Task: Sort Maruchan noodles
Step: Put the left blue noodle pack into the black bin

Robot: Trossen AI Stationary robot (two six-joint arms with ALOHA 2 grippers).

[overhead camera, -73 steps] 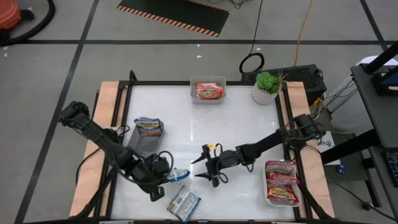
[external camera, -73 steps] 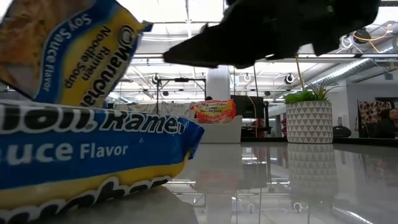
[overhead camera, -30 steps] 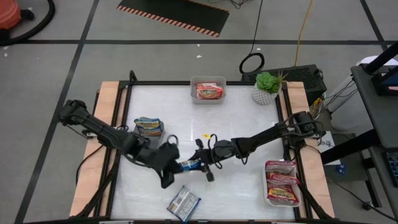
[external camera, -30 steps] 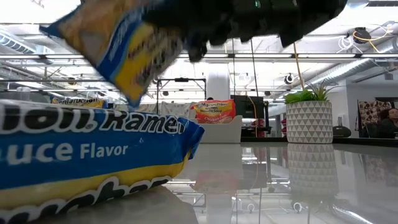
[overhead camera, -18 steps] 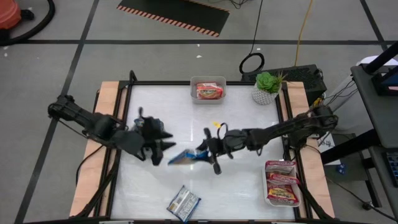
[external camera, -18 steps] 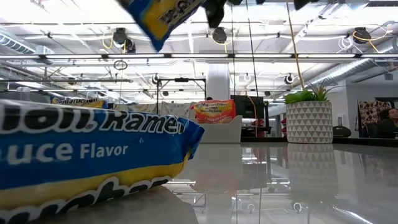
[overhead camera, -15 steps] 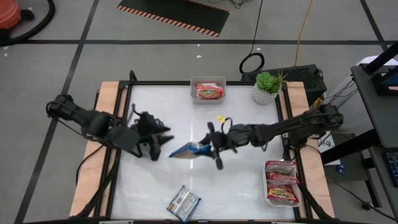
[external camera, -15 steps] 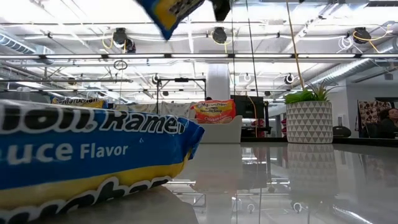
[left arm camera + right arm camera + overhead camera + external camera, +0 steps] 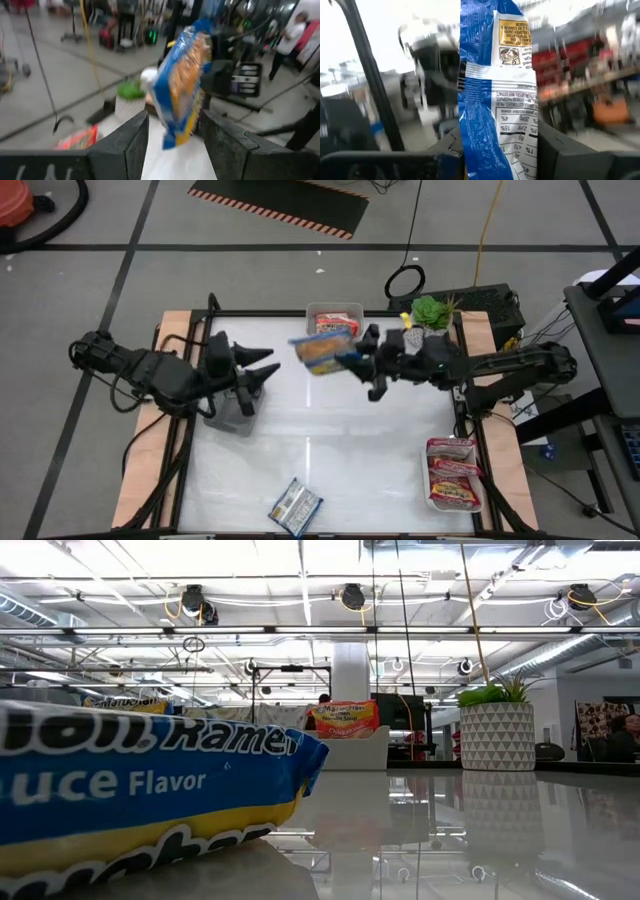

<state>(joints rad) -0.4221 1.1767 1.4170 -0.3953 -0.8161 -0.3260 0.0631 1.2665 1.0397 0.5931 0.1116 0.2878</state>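
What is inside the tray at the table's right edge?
The tray at the right edge holds maroon-and-silver noodle packets, overlapping in a row; three show. Whether more lie beneath them cannot be seen, as the top ones cover the tray floor.

Right claw (image 9: 352, 361) clamped, raised at table's far side; left claw (image 9: 262, 368) parted, empty.

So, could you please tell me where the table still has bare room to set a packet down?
The widest bare patch is the middle of the white table, between the grey tray under the left gripper and the tray of red packets. The back edge is crowded: the right gripper holds a blue packet beside the back tray and plant pot. A loose blue packet occupies the front edge.
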